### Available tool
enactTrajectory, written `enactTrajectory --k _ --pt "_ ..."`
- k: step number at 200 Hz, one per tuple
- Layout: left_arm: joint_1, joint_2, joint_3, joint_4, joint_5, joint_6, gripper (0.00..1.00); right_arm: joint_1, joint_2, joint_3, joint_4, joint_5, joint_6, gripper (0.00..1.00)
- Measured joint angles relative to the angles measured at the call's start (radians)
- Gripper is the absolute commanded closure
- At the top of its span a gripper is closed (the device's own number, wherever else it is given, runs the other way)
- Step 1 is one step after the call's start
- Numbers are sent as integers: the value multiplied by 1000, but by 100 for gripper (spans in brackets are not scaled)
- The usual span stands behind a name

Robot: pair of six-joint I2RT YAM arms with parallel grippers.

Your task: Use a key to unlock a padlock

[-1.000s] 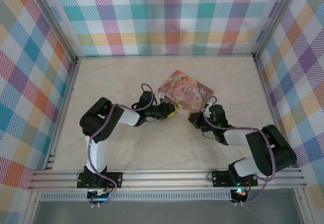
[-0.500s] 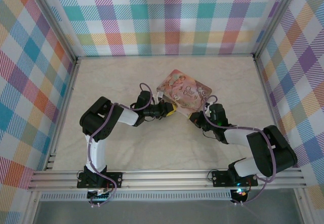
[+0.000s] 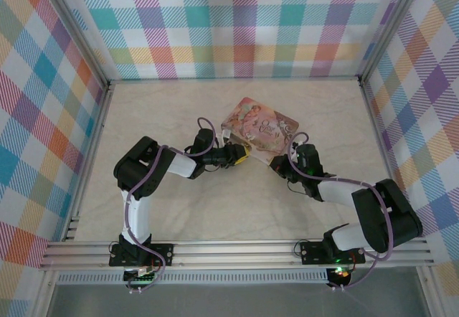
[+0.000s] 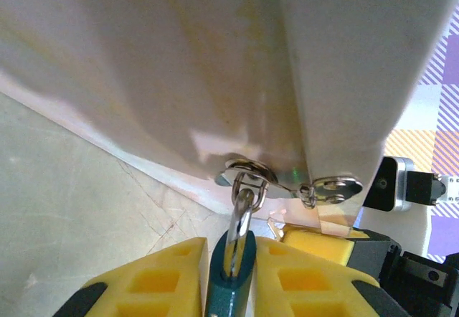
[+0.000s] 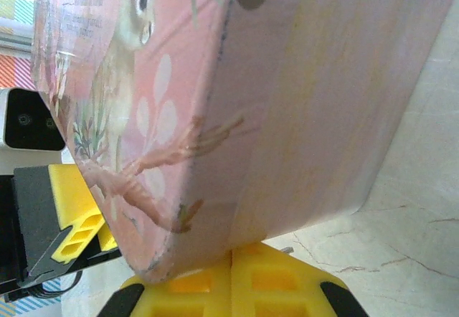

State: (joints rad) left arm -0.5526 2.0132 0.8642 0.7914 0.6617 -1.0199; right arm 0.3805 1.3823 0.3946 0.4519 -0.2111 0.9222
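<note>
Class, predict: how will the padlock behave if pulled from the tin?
Probably rigid: the padlock has a metal shackle and hard blue body. Likely swings freely, since its shackle hangs in the tin's ring. Pulling may drag the tin along.

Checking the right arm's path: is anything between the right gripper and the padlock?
Yes, it seems. The tin's near corner stands just ahead of the shut right gripper, between it and the padlock, which the left gripper clamps at the tin's latch.

Padlock [image 4: 228, 293] teal-blue; tin [image 5: 301, 95] pink floral; walls [image 3: 237, 23] pastel plaid.
</note>
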Motion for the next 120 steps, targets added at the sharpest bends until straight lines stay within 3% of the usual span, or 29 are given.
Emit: enactTrajectory --k 45,91,120 --pt "8 3 -10 31 4 4 87 -1 -1 3 -2 10 -12 100" --pt "27 3 -14 27 7 14 77 -6 -1 12 -5 22 -23 100" --pt "28 6 -21 26 7 18 78 -8 -1 19 -10 29 -26 100"
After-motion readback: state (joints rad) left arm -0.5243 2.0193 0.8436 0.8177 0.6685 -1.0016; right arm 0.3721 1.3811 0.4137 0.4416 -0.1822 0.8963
